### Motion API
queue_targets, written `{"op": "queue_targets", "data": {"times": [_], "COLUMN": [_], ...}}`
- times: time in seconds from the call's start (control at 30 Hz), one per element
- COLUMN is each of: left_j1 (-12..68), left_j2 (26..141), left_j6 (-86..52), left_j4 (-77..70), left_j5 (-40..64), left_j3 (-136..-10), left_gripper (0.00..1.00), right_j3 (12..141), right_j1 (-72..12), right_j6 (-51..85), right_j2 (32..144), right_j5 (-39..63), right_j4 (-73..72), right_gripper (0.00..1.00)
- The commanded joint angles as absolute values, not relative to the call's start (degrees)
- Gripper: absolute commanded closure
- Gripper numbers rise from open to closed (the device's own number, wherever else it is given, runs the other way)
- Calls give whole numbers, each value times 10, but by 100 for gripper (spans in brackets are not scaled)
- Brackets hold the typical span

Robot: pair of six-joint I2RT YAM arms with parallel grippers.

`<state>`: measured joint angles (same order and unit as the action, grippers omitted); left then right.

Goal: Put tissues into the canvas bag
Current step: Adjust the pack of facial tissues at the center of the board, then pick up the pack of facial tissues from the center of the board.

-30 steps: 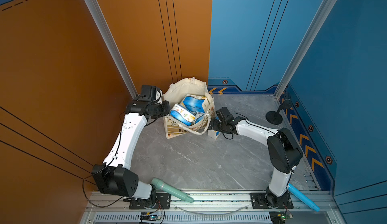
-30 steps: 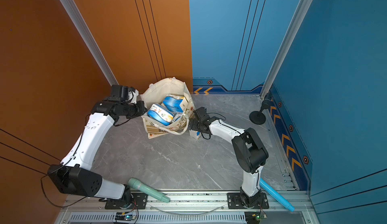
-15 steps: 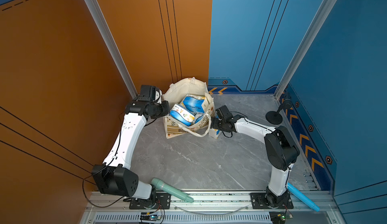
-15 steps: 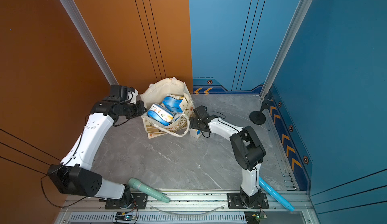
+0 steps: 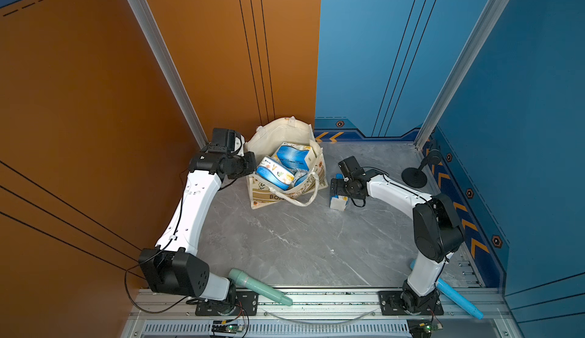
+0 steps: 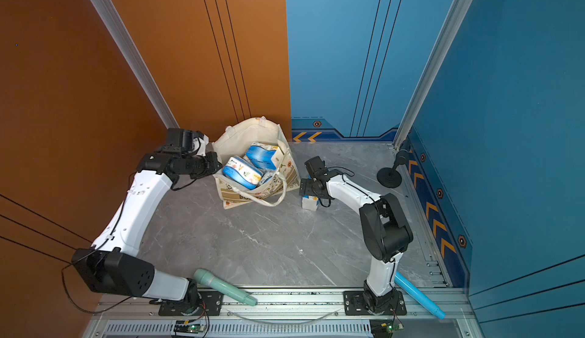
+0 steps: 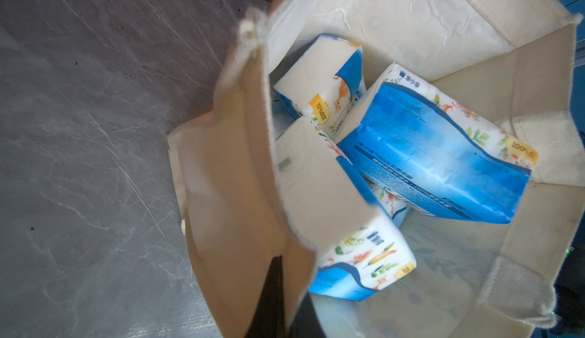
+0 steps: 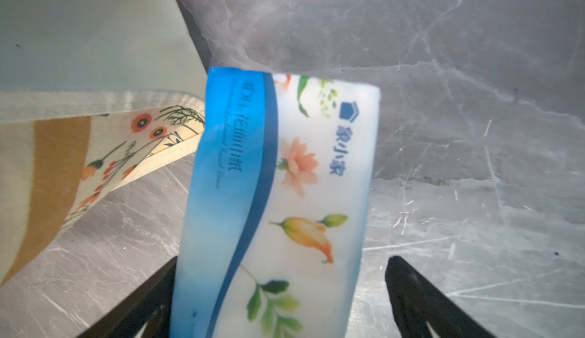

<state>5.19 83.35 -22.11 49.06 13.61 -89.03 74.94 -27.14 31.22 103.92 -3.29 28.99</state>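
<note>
left gripper: closed on the rim of the canvas bag, on the bag's left side.
right gripper: spread wide and holding nothing, low over the loose pack.
tissues: several packs lie piled inside the bag. the loose pack is on the grey table, just right of the bag.
top views only: the bag stands upright near the back corner, mouth open, with a rope handle drooping over its front. a teal cylinder and a light-blue cylinder lie near the arm bases, and a black stand is at the right edge.
left wrist only: one dark finger lies against the pinched cloth. another pack sits half buried under the upper ones.
right wrist only: the loose pack sits between the two fingers. there is clear table between it and one finger, and the other is close to its blue edge, contact unclear. the bag's tan band and orange flowers are beside it.
</note>
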Motion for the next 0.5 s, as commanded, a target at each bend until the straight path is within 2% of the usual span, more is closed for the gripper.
{"op": "queue_targets", "data": {"times": [0.0, 0.27, 0.47], "left_j1": [47, 47, 46], "left_j2": [826, 819, 822], "left_j6": [-217, -215, -215], "left_j4": [468, 469, 468], "left_j5": [151, 147, 150], "left_j3": [-893, -891, -892], "left_gripper": [100, 100, 100], "right_j3": [767, 799, 803], "right_j1": [-276, -291, -286], "right_j6": [300, 308, 309], "right_j2": [1043, 1056, 1066], "right_j5": [-31, -23, -62], "right_j4": [317, 305, 327], "right_gripper": [0, 0, 0]}}
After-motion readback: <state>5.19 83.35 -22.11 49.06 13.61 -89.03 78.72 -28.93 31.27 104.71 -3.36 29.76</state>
